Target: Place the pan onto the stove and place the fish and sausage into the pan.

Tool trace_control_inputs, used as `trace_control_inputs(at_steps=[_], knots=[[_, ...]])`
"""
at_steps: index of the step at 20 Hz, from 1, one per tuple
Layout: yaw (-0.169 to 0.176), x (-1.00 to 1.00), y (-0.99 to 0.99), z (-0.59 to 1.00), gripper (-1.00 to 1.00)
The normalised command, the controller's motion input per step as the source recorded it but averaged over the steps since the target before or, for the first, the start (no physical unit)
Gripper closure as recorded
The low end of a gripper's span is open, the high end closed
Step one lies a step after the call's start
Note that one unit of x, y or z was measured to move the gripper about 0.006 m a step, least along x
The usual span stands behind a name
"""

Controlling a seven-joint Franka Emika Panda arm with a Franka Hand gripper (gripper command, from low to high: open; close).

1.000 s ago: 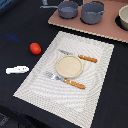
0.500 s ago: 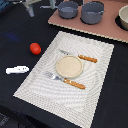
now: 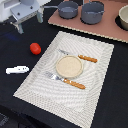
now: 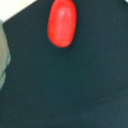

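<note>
The gripper [image 3: 19,25] was seen near the top of the exterior view's left, held above the dark table [image 3: 15,100]; its jaws were parted wide, and nothing was seen between them. The sausage [image 3: 35,48] was found lying on the dark surface just off the placemat's [image 3: 95,80] edge, on the exterior view's left, and it was shown alone on the dark surface in the wrist view [image 4: 62,22]. The fish [image 3: 17,70] was laid on the table nearer the exterior view's left edge, apart from the sausage. The pan [image 3: 68,8] was seen resting on the stove [image 3: 100,29], beside the larger pot [image 3: 92,12]. On the placemat a round plate [image 3: 68,66] was set between a fork [image 3: 65,80] and a knife [image 3: 80,57]
</note>
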Motion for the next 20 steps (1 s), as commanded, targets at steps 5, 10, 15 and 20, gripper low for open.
trace_control_inputs(at_steps=[5,10,15,20], knots=[[0.176,0.22,-0.76,-0.12,-1.0],[0.14,0.28,-0.73,-0.28,-1.0],[0.076,0.04,-0.36,-0.51,-1.0],[0.048,0.0,-0.17,-0.48,-1.0]])
